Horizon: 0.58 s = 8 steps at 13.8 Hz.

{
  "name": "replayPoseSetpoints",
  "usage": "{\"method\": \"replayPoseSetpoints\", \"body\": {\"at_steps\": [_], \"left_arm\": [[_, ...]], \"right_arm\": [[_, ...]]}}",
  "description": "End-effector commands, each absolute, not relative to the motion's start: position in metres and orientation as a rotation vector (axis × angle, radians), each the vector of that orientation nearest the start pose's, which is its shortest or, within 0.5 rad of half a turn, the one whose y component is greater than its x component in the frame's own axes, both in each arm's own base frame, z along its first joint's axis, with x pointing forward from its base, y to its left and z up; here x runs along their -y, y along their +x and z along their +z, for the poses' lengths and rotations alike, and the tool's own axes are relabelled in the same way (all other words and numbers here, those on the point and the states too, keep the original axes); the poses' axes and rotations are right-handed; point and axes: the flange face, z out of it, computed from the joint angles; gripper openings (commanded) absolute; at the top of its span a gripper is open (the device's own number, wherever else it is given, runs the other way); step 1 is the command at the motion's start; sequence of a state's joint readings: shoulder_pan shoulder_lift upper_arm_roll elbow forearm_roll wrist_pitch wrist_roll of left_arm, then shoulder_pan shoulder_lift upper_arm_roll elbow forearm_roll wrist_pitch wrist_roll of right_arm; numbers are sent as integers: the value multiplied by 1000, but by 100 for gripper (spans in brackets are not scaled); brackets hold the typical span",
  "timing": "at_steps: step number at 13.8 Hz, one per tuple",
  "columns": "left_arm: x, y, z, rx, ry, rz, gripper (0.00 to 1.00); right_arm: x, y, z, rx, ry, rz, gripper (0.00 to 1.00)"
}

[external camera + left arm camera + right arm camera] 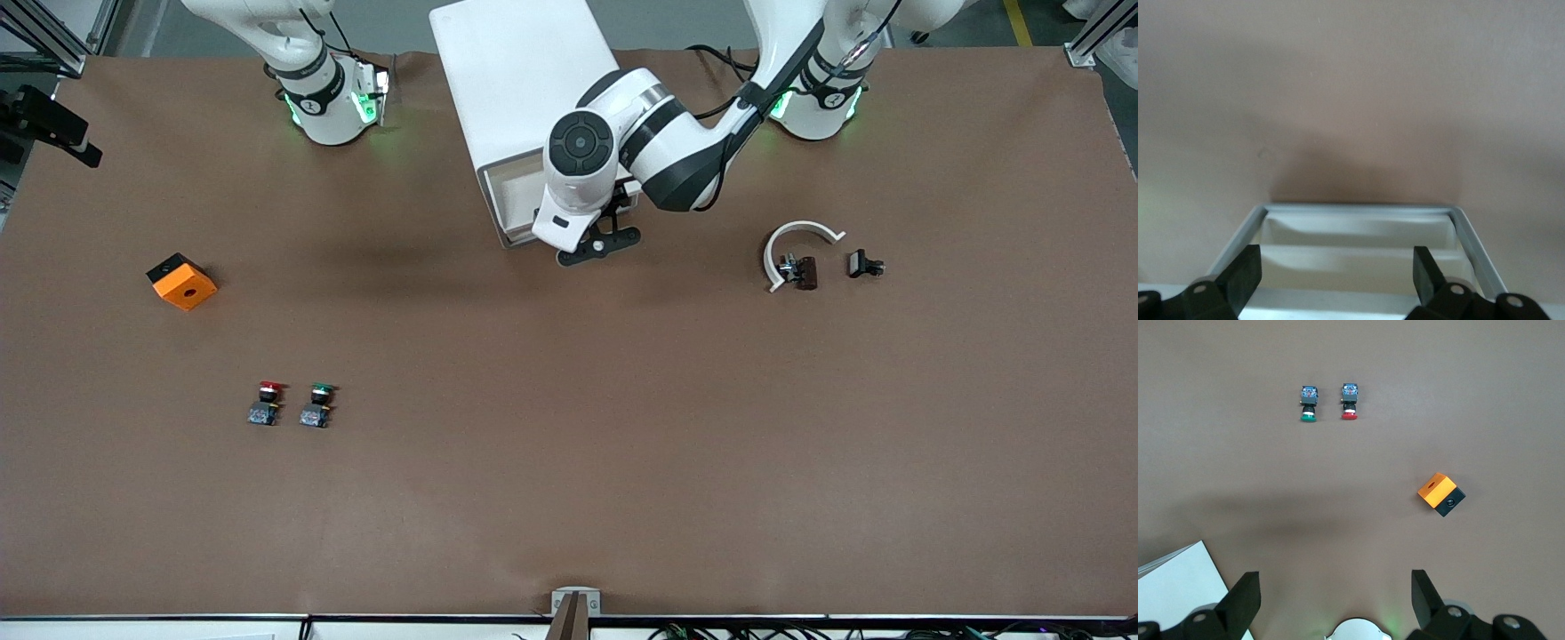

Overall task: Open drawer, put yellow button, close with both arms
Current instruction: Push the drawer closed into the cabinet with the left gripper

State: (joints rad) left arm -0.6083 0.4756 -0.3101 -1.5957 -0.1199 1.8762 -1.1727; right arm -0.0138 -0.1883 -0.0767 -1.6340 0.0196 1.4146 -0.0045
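Left gripper [1336, 263] spread wide and empty, hanging over the pulled-out drawer [1358, 208] of the white cabinet [511, 80]; right gripper [1336, 587] likewise wide and empty, waiting high over the right arm's end of the table. Risk of shutting the drawer unfilled, or of fetching the red button [268, 402] or green button [318, 404] by mistake, with no yellow button in sight anywhere. Drawer topmost, white tray, bare where visible.

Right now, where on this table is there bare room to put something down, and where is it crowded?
Bare tabletop runs along the camera edge, nearer than the red button and green button. More lies between the orange block and the cabinet. It is crowded where the left gripper, open, hangs over the open drawer.
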Motion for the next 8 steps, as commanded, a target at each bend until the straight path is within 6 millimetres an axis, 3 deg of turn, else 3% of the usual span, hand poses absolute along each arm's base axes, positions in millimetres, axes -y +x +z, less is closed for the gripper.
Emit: {"method": "replayPoseSetpoints", "body": {"at_steps": [1, 8], "left_arm": [[523, 400, 362, 560, -3031, 570, 100], [540, 381, 352, 676, -2993, 793, 100]], "right_arm": [[47, 469, 684, -141, -3106, 39, 100], [49, 469, 684, -146, -3107, 39, 100]]}}
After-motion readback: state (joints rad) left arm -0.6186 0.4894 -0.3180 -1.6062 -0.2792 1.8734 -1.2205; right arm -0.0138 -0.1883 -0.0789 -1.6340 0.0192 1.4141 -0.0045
